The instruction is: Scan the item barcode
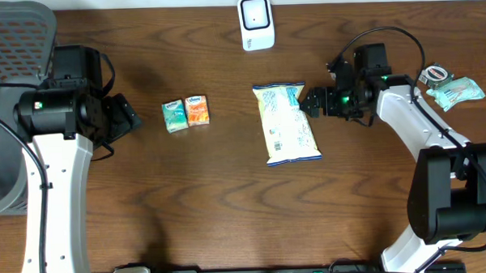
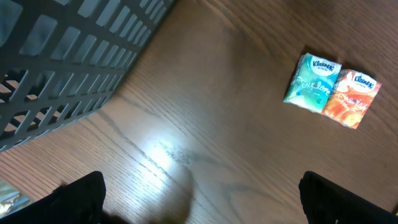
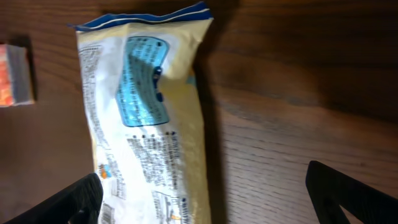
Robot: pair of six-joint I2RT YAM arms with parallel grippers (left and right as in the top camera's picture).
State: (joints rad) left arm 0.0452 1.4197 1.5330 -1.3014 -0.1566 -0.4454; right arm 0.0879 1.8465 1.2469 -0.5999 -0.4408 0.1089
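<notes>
Right gripper [image 3: 214, 196] gapes beside snack bag [image 3: 143, 124]; tissue packs [image 2: 311, 84] read Kleenex.

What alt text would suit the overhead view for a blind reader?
A pale snack bag lies on the dark wooden table, with the right arm, jaws open, beside it. Two tissue packs sit near the left arm; a white scanner stands beyond.

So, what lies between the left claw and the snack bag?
Two tissue packs, side by side on the table, seen in the overhead view.
</notes>
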